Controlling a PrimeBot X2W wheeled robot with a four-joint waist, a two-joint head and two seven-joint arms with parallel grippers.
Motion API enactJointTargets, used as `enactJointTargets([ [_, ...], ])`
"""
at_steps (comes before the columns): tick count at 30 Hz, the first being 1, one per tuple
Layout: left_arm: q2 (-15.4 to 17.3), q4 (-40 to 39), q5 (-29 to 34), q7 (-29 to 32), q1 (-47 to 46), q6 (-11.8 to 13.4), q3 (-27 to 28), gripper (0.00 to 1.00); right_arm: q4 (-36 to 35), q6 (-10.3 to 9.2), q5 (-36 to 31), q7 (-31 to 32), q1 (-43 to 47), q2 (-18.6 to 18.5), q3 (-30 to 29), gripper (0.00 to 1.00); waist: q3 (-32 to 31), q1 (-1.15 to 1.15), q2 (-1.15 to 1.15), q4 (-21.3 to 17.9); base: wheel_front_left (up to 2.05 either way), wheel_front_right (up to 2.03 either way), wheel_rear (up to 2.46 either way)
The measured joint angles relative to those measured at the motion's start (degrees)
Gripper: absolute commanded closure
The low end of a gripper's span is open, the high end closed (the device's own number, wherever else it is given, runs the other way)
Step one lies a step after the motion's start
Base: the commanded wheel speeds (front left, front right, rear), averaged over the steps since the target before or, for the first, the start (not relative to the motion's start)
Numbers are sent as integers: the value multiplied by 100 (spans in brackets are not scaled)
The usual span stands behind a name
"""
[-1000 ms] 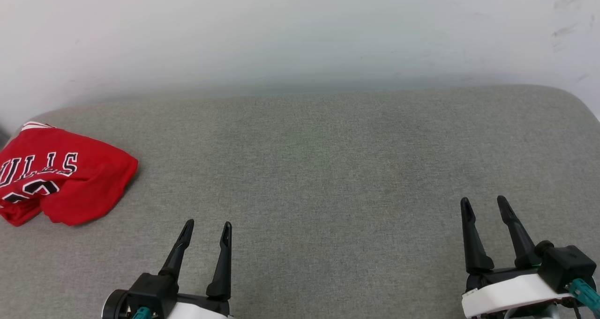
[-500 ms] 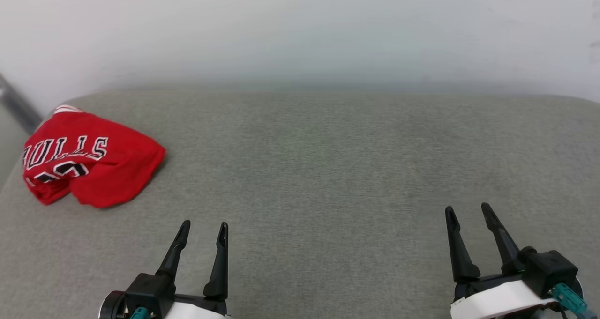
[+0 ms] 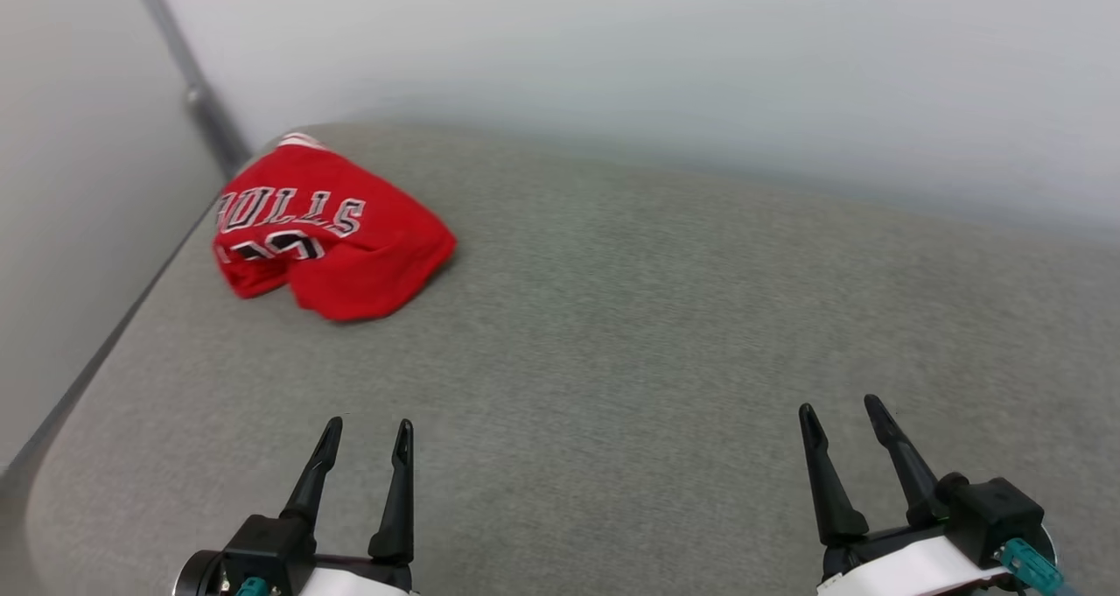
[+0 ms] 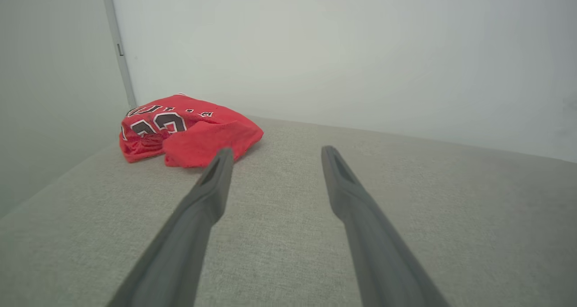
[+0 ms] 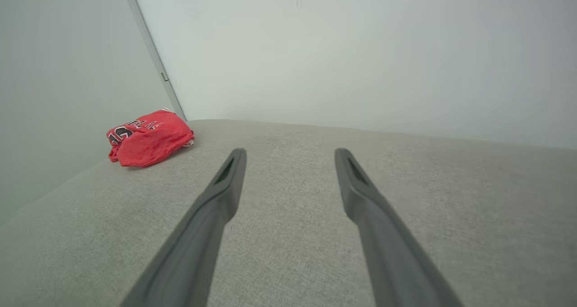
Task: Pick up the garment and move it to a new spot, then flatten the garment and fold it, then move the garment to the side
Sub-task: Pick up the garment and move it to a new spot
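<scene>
Though off the garment (image 3: 328, 233), left hand (image 3: 368, 422), right hand (image 3: 837, 403) seemingly level.

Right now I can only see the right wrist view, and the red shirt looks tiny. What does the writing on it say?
Observer: In the head view, the black letters on the shirt spell BULLS.
Operator: Where's my other gripper?
Observer: The left gripper is low on the left of the head view, open and holding nothing.
Operator: Is it closer to the shirt than this one?
Observer: Yes. The right gripper is far across the grey cushion, while the left one is on the shirt's side.
</scene>
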Motion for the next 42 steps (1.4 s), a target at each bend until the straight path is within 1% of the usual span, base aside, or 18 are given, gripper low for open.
enactJointTargets([
  [7,-1,-10,77,0,85,-37,101,0,41,0,131,0,-12,1,166,0,-62,0,0,682,0,0,0],
  [14,-1,-3,91,0,195,-47,82,0,31,0,160,0,8,1,191,0,-147,0,0,1079,0,0,0],
  [18,-1,-10,91,0,220,-65,59,0,43,0,170,0,18,1,199,0,-182,0,0,1225,0,0,0],
  [26,0,-48,91,0,288,-64,134,0,42,0,211,0,19,1,221,0,-224,0,0,1265,0,0,0],
  [33,0,-136,-82,0,158,-63,221,0,-34,0,80,0,8,1,188,0,-37,0,0,1187,0,0,0],
  [35,0,-155,-219,0,32,-73,259,0,-57,0,-15,0,-29,4,111,0,69,0,0,1147,0,0,0],
  [37,1,-87,-257,0,-142,-97,300,0,-115,1,-85,0,-113,5,-92,0,204,0,0,1099,0,0,0],
  [39,13,-3,-265,0,-402,-138,355,0,-146,0,-196,0,-194,-7,-155,0,354,0,0,1043,0,0,0],
  [41,144,120,-333,0,-766,-159,374,0,-166,0,-287,0,-254,0,-110,0,528,0,0,978,0,0,0],
  [42,275,204,-383,0,-969,-165,345,0,-174,0,-336,0,-298,1,-91,0,623,0,0,940,0,0,0],
])
